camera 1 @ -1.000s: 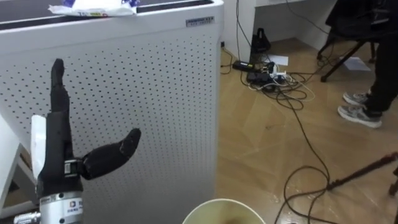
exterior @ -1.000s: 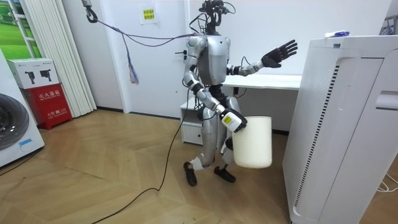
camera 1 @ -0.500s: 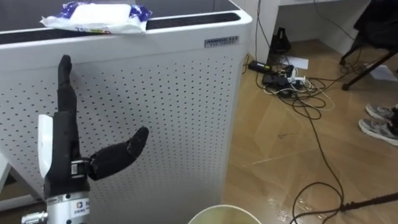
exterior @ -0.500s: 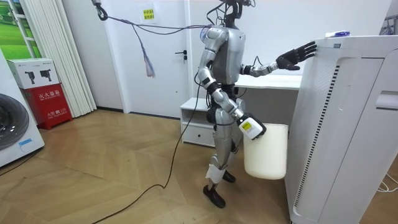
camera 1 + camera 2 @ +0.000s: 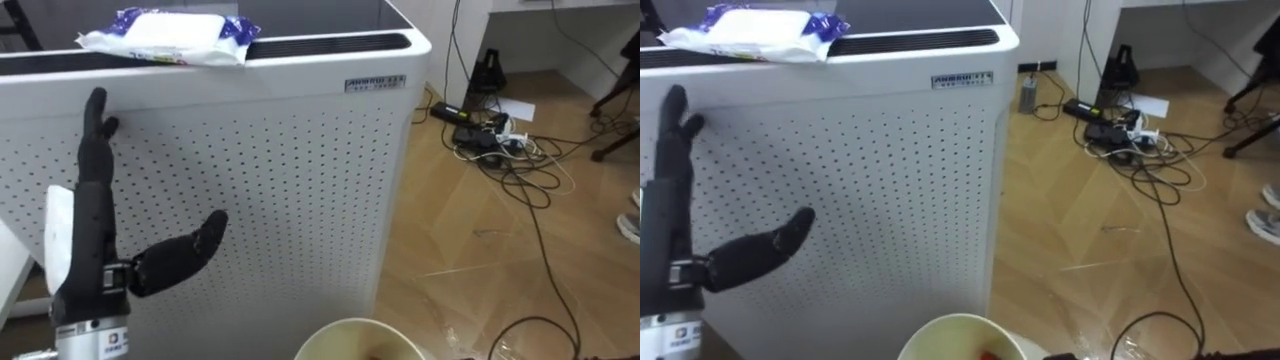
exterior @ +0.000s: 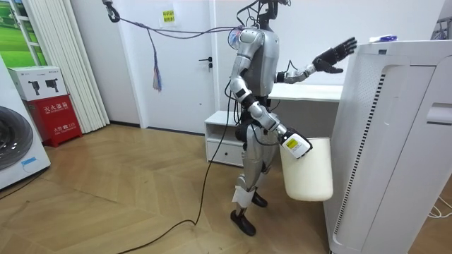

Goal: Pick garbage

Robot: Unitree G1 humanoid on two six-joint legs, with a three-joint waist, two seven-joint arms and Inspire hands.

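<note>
Robot's left hand [image 5: 92,245] raised before purifier [image 5: 300,150], fingers straight, thumb out. Packet [image 5: 165,35] on top. Right hand [image 6: 295,145] at bin [image 6: 308,173], holding it.

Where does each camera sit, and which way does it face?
Left eye view: on the head, looking down at the white cabinet, wipes packet on top; open left hand raised before it, bin below.
Right eye view: beside it, same scene.
Room view: standing in the room, seeing the whole robot facing the cabinet.
All share cabinet, packet, left hand, bin.

No print can be made out on the small label [image 5: 375,82] of the white unit [image 5: 250,200] (nor on the wall sign [image 6: 168,15]).
</note>
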